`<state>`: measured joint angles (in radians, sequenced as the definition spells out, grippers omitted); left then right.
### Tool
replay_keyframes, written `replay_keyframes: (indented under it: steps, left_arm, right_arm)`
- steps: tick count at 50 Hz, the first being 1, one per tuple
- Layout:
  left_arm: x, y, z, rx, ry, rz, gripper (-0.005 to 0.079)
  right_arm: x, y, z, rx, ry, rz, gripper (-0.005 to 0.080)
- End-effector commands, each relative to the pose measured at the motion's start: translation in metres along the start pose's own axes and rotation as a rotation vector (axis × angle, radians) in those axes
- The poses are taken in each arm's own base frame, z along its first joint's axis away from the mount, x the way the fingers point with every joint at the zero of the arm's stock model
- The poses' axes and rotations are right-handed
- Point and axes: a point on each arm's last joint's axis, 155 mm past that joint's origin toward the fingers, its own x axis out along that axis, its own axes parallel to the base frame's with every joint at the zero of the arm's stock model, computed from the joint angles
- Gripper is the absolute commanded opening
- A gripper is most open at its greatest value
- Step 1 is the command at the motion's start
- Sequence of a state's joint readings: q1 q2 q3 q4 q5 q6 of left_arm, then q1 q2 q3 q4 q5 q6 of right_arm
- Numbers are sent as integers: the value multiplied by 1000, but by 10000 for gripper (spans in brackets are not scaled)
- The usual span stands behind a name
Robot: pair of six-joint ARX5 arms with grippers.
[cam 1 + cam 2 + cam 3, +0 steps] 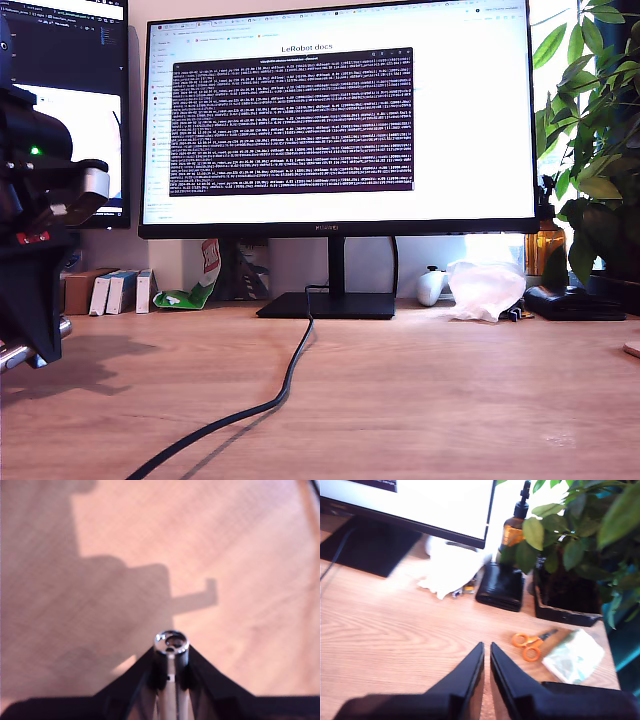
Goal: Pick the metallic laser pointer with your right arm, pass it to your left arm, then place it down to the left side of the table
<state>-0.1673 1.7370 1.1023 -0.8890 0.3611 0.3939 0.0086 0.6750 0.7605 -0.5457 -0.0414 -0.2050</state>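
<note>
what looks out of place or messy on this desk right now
Mostly clutter: a black cable trails loose across the table, a crumpled white plastic bag lies by the monitor stand, and orange scissors lie near the plant. The laser pointer sits straight in my first gripper.

The large monitor (335, 115) in the exterior view shows a browser page headed "LeRobot docs" in dark letters on white, above a dark terminal pane filled with rows of pale text too small to read. A small brand mark sits in the middle of the monitor's lower bezel, too tiny to make out. The second screen (75, 90) at the exterior view's left shows lines too fine to read. The red label (32, 237) on the arm (35, 220) is unreadable.
</note>
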Motion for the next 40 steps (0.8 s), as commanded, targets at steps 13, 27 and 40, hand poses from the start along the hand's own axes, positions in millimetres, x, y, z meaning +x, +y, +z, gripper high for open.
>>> replay_keyframes:
  steps: [13,27,40]
  left_arm:
    - [1,7,4,7,-22,15,67]
    - [1,9,10,16,-44,23,206]
    - [-5,8,21,27,-77,18,204]
  right_arm:
    - [3,5,-3,-1,-6,17,-13]
    - [3,4,-2,22,-10,14,-13]
    - [3,4,-2,22,-11,15,-13]
